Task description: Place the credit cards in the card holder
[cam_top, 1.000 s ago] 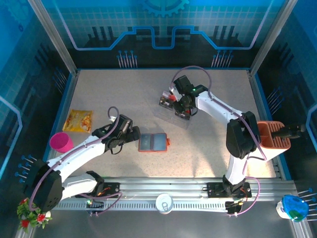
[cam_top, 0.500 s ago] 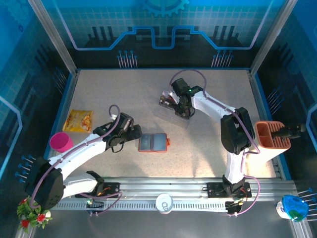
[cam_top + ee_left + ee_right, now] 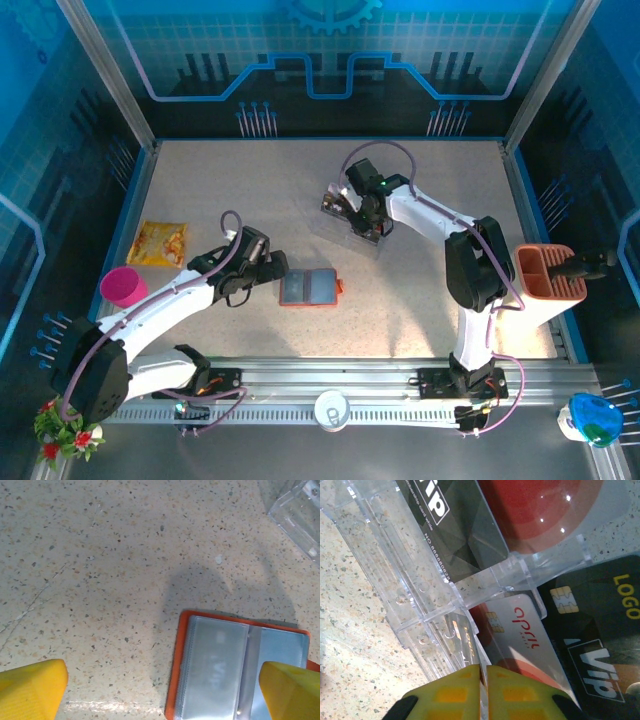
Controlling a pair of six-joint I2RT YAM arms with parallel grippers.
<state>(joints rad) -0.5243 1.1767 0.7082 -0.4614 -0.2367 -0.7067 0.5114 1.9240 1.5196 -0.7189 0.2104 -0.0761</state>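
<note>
Credit cards point(image 3: 520, 630) lie in a clear case point(image 3: 395, 580) directly at the tips of the clenched right gripper point(image 3: 483, 672), grasp unconfirmed, well apart from the unfolded card holder point(image 3: 310, 287) beside the released left gripper point(image 3: 271, 268).

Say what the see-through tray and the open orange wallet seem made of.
See-through ribbed tray: likely rigid clear plastic, glossy; table speckles show through its moulded ridges. Open orange wallet: pockets look like frosted soft plastic, dull sheen; orange cover material unclear.
</note>
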